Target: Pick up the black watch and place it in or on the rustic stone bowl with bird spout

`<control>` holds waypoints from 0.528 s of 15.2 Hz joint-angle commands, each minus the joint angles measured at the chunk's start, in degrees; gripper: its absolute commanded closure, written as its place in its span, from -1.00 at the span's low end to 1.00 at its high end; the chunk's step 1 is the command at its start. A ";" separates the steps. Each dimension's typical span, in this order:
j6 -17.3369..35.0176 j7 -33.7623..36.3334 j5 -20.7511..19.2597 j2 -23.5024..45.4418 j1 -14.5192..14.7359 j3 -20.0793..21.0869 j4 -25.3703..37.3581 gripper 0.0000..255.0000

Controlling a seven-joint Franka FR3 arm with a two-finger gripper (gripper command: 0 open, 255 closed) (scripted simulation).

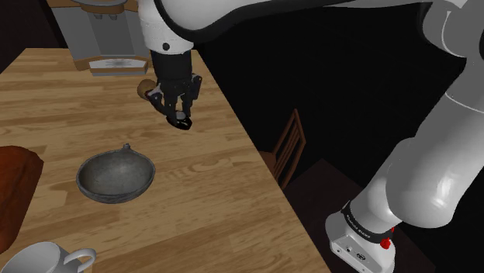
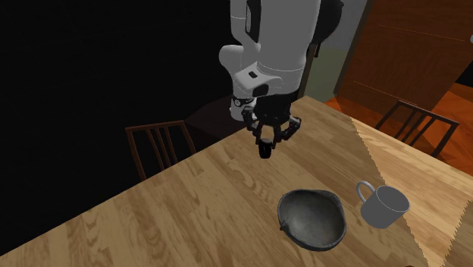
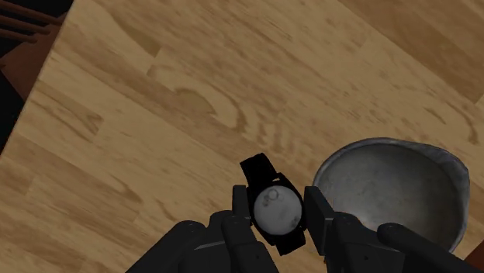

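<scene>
My gripper (image 1: pixel 180 116) hangs above the wooden table, shut on the black watch (image 1: pixel 181 120). In the wrist view the watch (image 3: pixel 276 209), with its pale round face and black strap, is clasped between the two fingers (image 3: pixel 318 217). The grey stone bowl (image 1: pixel 115 177) with a small spout sits on the table toward the shoulder view's lower left of the gripper, apart from it. From the second exterior view the gripper (image 2: pixel 267 144) holds the watch (image 2: pixel 265 149) above the table, up and left of the bowl (image 2: pixel 312 218). The bowl (image 3: pixel 395 190) holds nothing.
A coffee machine (image 1: pixel 105 35) stands at the table's far end. A white mug (image 1: pixel 43 258) sits near the bowl at the shoulder view's lower left, and a brown object (image 1: pixel 15 186) at the left edge. A wooden chair (image 1: pixel 287 147) stands beside the table edge.
</scene>
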 commanded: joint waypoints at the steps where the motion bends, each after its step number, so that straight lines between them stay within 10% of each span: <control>1: -1.49 2.79 -1.95 4.32 1.69 0.83 5.24 1.00; 8: -10.16 10.44 -9.14 21.26 10.99 1.60 29.04 1.00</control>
